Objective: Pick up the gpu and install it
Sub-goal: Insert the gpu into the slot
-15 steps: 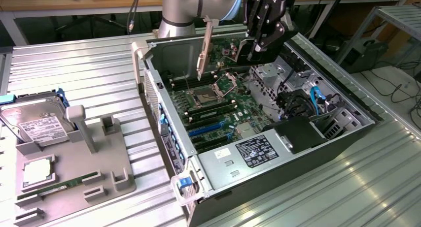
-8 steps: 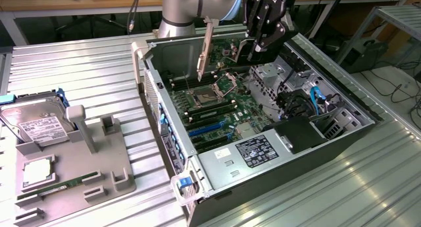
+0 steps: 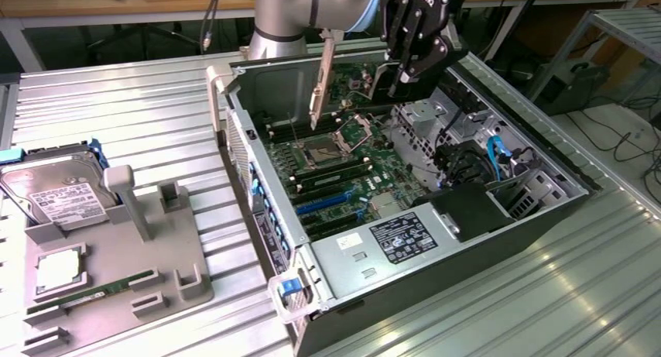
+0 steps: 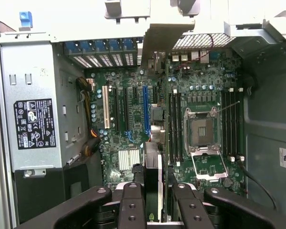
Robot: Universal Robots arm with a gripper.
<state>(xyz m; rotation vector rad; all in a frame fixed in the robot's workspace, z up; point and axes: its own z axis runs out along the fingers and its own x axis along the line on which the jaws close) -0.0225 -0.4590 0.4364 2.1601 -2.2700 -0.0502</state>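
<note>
My gripper (image 3: 409, 72) is shut on the gpu (image 3: 324, 80), a dark card hanging on edge with its long silver bracket pointing down, held above the open computer case (image 3: 578, 171). Seen from the wrist, the gpu (image 4: 153, 167) runs edge-on between the black fingers (image 4: 133, 205), with its bracket end toward the case's rear slot openings (image 4: 100, 52). It is clear of the motherboard (image 3: 341, 159). Below it lie the blue expansion slot (image 4: 146, 109) and the white slot (image 4: 105, 107).
The power supply (image 3: 408, 237) fills the case's near end, and cables and drive bays (image 3: 485, 167) sit on the exterior view's right. A CPU socket (image 4: 201, 131) lies between memory slots. On the exterior view's left, a grey fixture (image 3: 124, 272) holds a hard drive (image 3: 57, 190) and a RAM stick (image 3: 88, 295).
</note>
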